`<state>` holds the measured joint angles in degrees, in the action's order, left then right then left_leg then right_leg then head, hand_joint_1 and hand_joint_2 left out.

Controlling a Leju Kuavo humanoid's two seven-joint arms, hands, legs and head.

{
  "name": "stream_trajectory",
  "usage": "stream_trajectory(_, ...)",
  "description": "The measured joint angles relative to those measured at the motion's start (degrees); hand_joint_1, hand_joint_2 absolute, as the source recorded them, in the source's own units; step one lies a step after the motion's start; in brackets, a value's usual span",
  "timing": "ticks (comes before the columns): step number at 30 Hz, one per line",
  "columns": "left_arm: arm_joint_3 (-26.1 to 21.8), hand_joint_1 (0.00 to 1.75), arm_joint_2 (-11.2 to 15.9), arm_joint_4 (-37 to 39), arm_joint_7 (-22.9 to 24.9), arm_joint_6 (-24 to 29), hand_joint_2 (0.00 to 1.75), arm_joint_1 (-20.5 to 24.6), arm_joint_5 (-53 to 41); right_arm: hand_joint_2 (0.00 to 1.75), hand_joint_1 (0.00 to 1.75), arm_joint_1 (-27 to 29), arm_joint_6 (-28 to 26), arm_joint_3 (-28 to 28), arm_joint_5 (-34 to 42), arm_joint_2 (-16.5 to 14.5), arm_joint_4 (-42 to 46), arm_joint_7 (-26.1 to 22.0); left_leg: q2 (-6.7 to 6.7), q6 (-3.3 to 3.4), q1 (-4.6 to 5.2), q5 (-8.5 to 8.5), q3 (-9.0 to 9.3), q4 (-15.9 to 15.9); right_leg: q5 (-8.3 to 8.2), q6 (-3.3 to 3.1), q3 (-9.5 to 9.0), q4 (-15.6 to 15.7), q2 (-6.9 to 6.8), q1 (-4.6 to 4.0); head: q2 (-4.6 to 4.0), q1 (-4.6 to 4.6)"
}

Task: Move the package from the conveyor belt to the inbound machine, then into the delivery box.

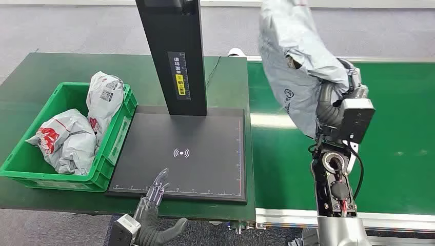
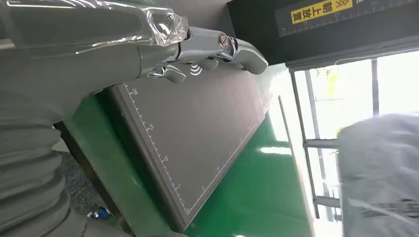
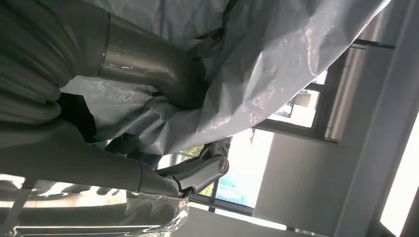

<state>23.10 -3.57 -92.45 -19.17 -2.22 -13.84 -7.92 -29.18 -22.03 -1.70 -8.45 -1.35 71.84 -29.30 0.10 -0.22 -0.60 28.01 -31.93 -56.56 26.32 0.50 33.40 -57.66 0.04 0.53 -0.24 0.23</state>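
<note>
Green belting covers the work surface, and the inbound machine [image 1: 179, 154], a black scanning pad with a dark upright column, is taken as the landmark. To the right of that pad, above the conveyor belt [image 1: 400, 128], a grey package [image 1: 292, 61] is held aloft by the right hand [image 1: 333, 105], whose fingers are closed into the crumpled plastic. The package hangs clear of the belt, its long axis roughly upright and leaning slightly, the upper end reaching past the column's top and the lower end hanging towards the belt. The carry from belt to machine is judged to be in hand; next, the package needs to be swung left over the pad and lowered flat onto it. At the pad's near edge the left hand [image 1: 154, 202] is held empty, fingers extended and apart. Left of the pad, a green delivery box [image 1: 115, 138] already holds other parcels [image 1: 66, 138].
</note>
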Motion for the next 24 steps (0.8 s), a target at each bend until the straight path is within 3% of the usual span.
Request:
stream_trajectory(8, 0.0, 0.00, -0.5, 0.4, -0.4, -0.6, 1.75, 0.7, -1.5, 1.75, 1.75, 0.3, 4.8, -3.7, 2.0, -1.0, 1.2, 1.3, 0.01, 0.00, 0.00, -0.01, -0.03, 0.0, 0.00, 0.00, -0.01, 0.0, 0.01, 0.00, 0.00, -0.01)
stream_trajectory(12, -2.2, 0.00, -0.6, -0.1, -0.3, 3.5, 1.75, 1.0, -4.3, 1.75, 1.75, -0.5, 7.7, -7.5, 2.9, -1.8, -3.0, 2.8, 0.01, -0.02, -0.03, -0.02, 0.00, 0.0, 0.00, -0.01, -0.03, 0.0, 0.01, -0.03, 0.00, 0.00)
stream_trajectory(16, -9.2, 0.00, -1.2, -4.7, -2.8, 11.0, 1.75, -0.7, -6.4, 1.75, 1.75, -0.5, 10.9, -11.3, 3.3, -2.3, -8.6, 3.7, 0.02, -0.03, -0.08, -0.02, -0.04, 0.0, 0.02, -0.03, 0.00, 0.0, 0.01, -0.08, 0.00, -0.01)
stream_trajectory(24, -24.5, 0.00, -5.3, -16.6, -11.4, 22.3, 1.75, -4.6, -4.0, 1.75, 1.75, -1.7, 15.9, -18.0, 2.1, -2.5, -19.3, 6.3, -0.03, -0.04, -0.09, -0.01, -0.11, 0.0, 0.10, -0.04, 0.03, 0.0, -0.03, -0.09, 0.00, 0.01)
